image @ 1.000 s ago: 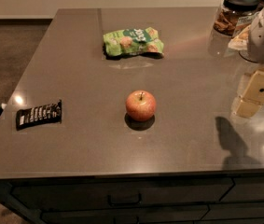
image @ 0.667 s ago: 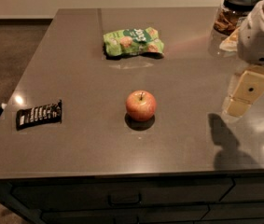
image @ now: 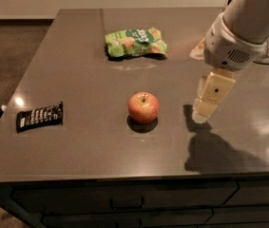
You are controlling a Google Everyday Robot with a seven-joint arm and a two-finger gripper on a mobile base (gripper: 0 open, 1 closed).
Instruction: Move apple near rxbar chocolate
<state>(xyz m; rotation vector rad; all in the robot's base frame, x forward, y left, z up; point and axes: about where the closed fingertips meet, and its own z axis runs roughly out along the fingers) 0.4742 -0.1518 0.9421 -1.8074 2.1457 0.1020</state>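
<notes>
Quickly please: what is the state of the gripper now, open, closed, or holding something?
Gripper: open; it hangs over the table beside the apple, not touching it, with nothing seen in it.

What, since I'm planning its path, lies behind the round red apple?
A crinkled green snack bag lies farther back on the grey tabletop, apart. The apple covers the spot just behind it. The gripper hangs to its right.

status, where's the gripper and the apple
Gripper low over the counter, image-right of the apple, not touching. Apple mid-counter, rxbar chocolate far off at left edge. Green snack bag behind, out of the path.
</notes>
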